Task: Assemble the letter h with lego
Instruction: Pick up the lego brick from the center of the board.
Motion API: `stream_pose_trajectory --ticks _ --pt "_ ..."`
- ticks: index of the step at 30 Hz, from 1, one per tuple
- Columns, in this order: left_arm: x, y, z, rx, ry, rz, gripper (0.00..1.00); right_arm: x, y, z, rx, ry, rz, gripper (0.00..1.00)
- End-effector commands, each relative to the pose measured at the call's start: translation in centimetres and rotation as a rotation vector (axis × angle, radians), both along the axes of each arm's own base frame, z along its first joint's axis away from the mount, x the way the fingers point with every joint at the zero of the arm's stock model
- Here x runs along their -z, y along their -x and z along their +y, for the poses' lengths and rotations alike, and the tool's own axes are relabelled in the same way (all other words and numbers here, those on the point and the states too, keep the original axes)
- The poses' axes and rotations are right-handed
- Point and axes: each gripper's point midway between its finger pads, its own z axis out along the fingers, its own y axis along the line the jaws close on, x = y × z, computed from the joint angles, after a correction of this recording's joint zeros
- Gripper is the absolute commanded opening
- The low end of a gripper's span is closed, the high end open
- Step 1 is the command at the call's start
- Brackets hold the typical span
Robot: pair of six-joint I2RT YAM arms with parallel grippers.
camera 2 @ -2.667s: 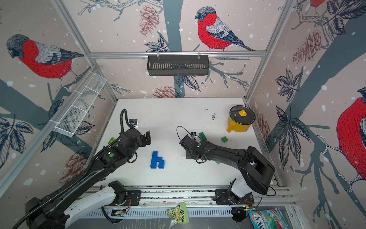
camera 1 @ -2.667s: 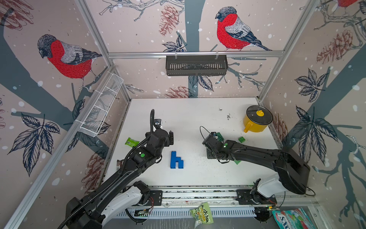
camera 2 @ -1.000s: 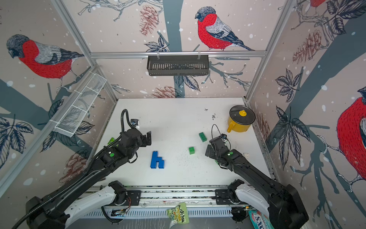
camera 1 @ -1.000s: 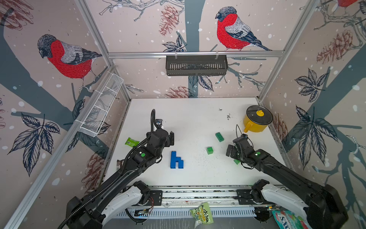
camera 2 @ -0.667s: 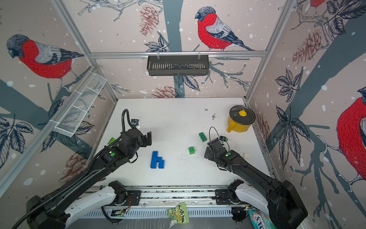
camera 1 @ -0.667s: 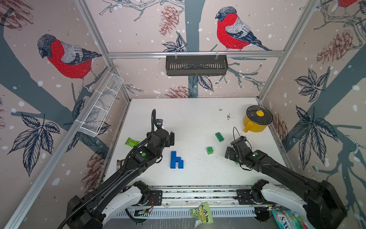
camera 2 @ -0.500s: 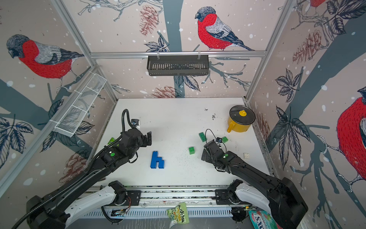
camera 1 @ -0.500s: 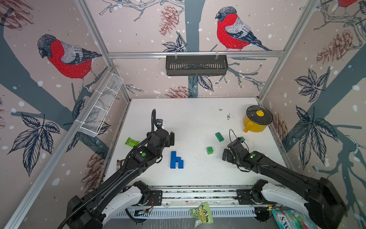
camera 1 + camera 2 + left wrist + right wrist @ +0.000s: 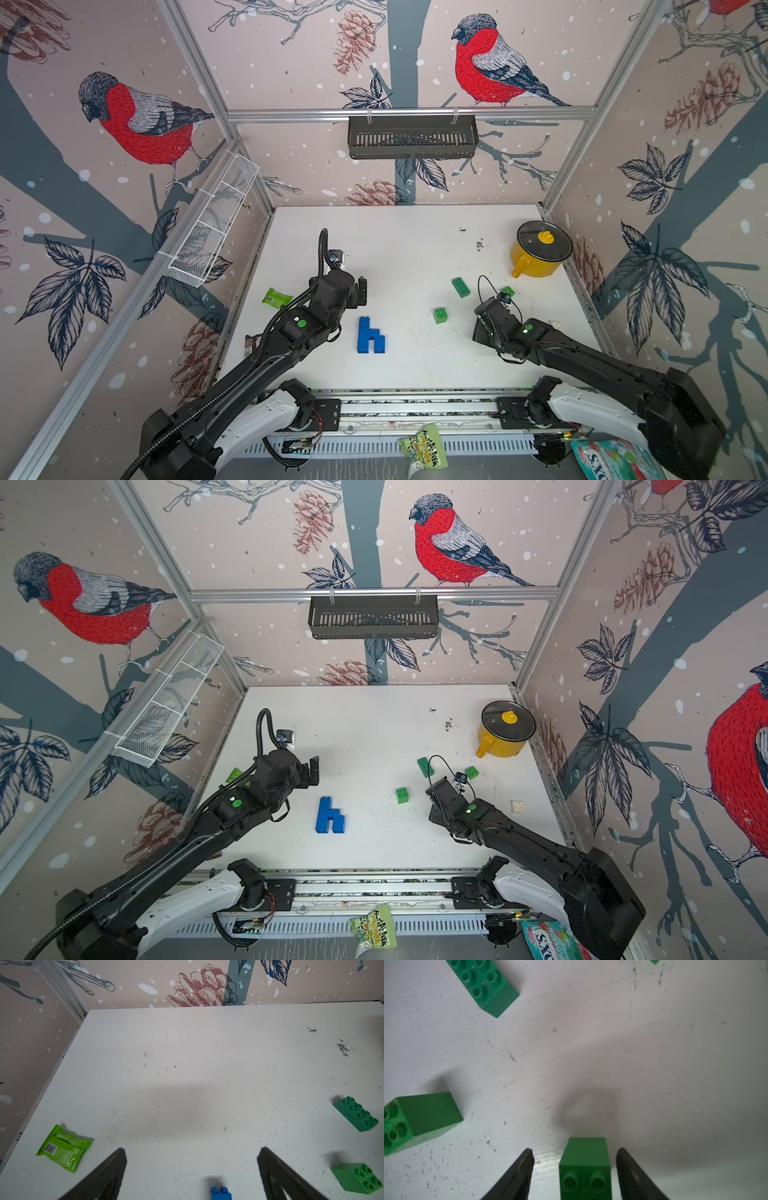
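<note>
Right fingers (image 9: 517,1178) advanced, half-open, straddling green brick (image 9: 584,1167), not touching.

Black arms (image 9: 266,357) on white bases (image 9: 266,415), green dots (image 9: 302,323), looped cables (image 9: 321,257), black-fingered left claw (image 9: 192,1150).

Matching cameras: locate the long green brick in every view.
In a top view: long green brick between blue h and yellow pot.
In a top view: brick, same spot.
Left wrist: brick beyond square green brick.
Right wrist: brick, likewise.
Landmark in all views: square green brick.
</note>
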Motion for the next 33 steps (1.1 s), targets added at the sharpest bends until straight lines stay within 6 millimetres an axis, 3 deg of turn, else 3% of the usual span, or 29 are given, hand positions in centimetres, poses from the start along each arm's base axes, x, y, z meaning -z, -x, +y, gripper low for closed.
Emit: stream_pose_trajectory --ticks 1,4,20,28,33 --pt "-0.1 0.0 0.2 -0.008 -0.005 -0.001 0.98 0.0 0.1 -0.4 -0.014 0.022 0.005 0.6" --pt "-0.1 0.0 0.2 -0.008 -0.005 0.0 0.98 0.0 0.2 -0.6 -0.019 0.03 0.009 0.52" --pt "0.1 -0.1 0.2 -0.009 -0.014 0.008 0.98 -0.3 -0.1 0.2 -0.086 0.046 0.015 0.31" --pt "-0.2 0.3 0.4 -0.023 0.003 0.041 0.98 -2.3 -3.0 2.5 -0.194 0.096 -0.018 0.28" --pt "0.8 1.3 1.5 -0.064 -0.017 0.094 0.98 -2.7 -4.8 4.8 -0.278 0.083 -0.022 0.27"
